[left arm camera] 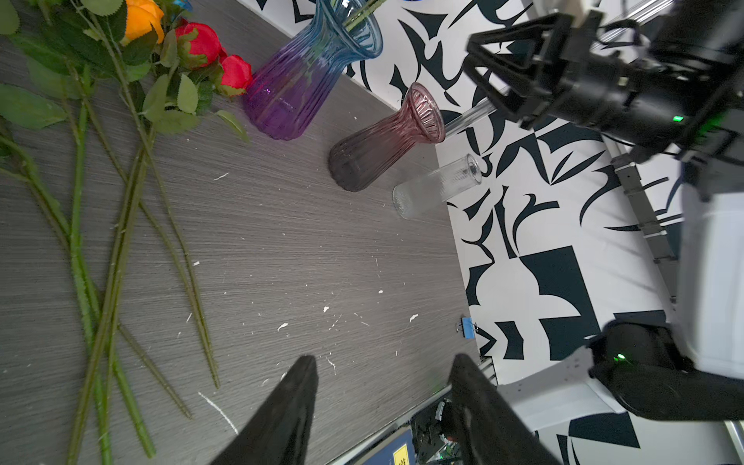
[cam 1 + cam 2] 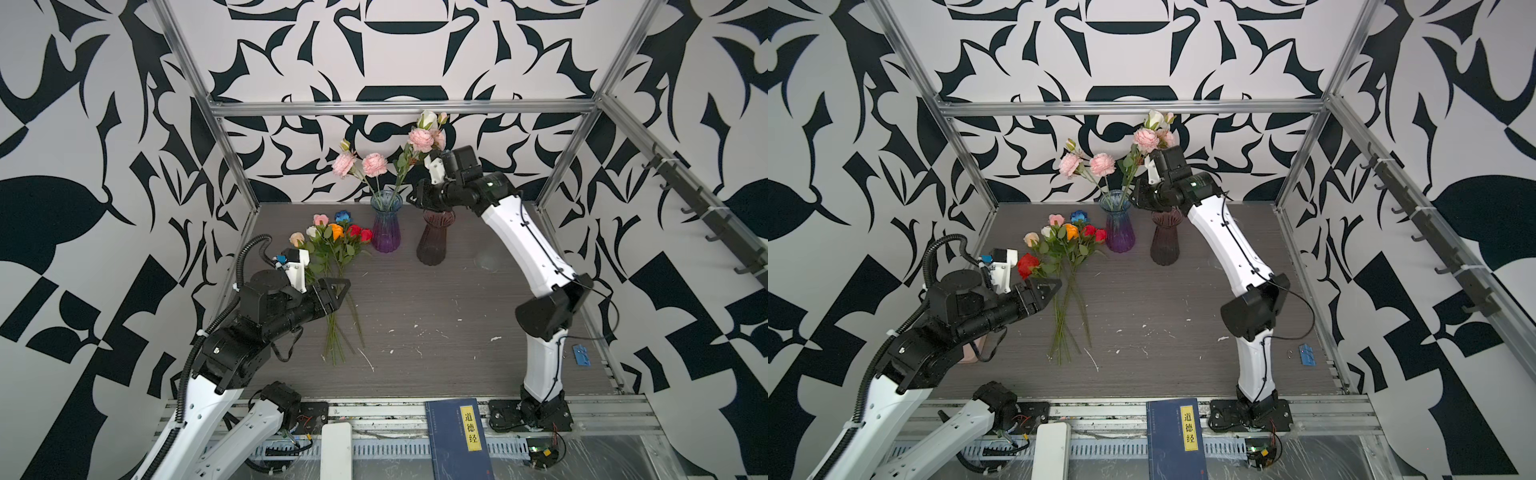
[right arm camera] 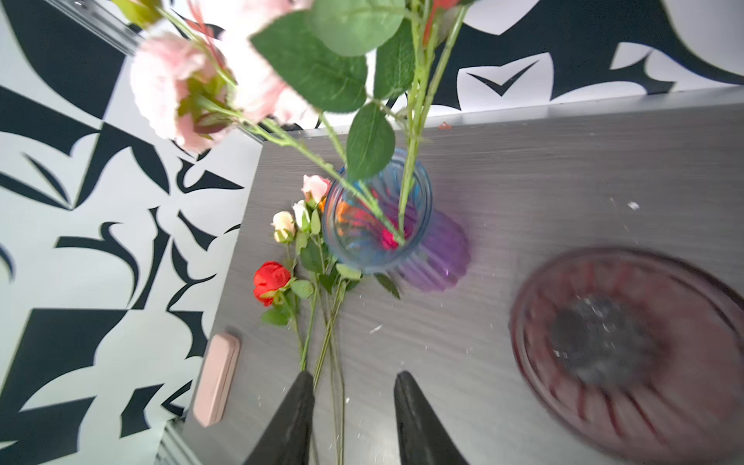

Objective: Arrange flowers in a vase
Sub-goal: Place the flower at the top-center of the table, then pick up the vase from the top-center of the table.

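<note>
I judge the step in hand to be fetching the next rose. The pink flowers already stand in the blue vase, at the middle of both top views. The roses lie in a loose bunch on the tabletop, left of centre, with their heads just beside that vase.

My left gripper hangs just beside their stems, above the tabletop, jaws about half apart and holding nothing. My right gripper is up beside the pink stems near the vase mouth, jaws parted a little with nothing between them.

Next I would need to bring the left gripper down onto a single stem. That looks fiddly, since the stems cross one another. Then I would close, lift, and tip the cut end toward a vase mouth.

The dark red vase, right of the blue one, is empty. So is the clear vase in the left wrist view.
</note>
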`<state>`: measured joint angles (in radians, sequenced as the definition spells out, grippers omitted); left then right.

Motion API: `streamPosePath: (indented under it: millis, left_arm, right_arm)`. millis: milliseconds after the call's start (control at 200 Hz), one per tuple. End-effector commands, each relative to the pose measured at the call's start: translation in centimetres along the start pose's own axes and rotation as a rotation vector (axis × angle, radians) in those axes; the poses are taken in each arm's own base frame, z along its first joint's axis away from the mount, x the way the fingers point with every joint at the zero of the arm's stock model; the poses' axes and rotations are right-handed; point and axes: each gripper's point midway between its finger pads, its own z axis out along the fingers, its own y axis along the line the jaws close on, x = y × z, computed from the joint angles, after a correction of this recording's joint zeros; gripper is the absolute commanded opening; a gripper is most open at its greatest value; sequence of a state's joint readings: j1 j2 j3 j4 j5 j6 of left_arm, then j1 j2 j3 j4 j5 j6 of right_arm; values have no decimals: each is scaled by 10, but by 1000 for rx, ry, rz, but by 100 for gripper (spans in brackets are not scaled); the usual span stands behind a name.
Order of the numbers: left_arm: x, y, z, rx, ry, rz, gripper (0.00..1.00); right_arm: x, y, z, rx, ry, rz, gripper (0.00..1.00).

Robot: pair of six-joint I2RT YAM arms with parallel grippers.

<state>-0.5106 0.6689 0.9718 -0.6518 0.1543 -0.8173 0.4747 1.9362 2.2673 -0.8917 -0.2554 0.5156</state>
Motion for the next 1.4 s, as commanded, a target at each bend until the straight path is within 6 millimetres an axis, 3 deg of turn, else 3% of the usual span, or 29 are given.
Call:
streamPosePath:
  millis: [0, 95, 225, 330, 545, 755, 825, 965, 1090, 1175, 1390]
  left_arm:
    - [1, 1, 3, 21, -13, -27, 57]
    - [3, 4, 6, 28, -15, -44, 57]
    - [5, 6, 9, 25, -4, -48, 58]
    - [9, 11, 18, 3, 25, -44, 58]
    - [12, 7, 35, 8, 95, -44, 57]
    - [9, -2, 55, 22, 151, -30, 58]
    - [7, -4, 59, 27, 153, -31, 57]
    - [3, -5, 59, 26, 141, -24, 57]
    - [5, -3, 58, 22, 141, -24, 57]
    - [6, -1, 56, 21, 139, -27, 57]
    - [7, 2, 51, 19, 119, -28, 58]
  right_arm:
    - [-16, -20, -37, 36, -67, 10, 37]
    - [-13, -60, -43, 121, -27, 54, 37]
    - [-7, -104, -43, 238, 32, 63, 46]
    - [-1, -126, -31, 309, 97, 27, 51]
    - [9, -151, -2, 362, 166, 37, 50]
    - [13, -159, 22, 351, 196, 65, 45]
    - [13, -160, 25, 351, 198, 72, 38]
    - [17, -160, 23, 350, 204, 77, 14]
    - [23, -157, 11, 355, 206, 74, 0]
    - [32, -151, -3, 344, 209, 70, 0]
    - [92, -118, -53, 252, 262, 74, 0]
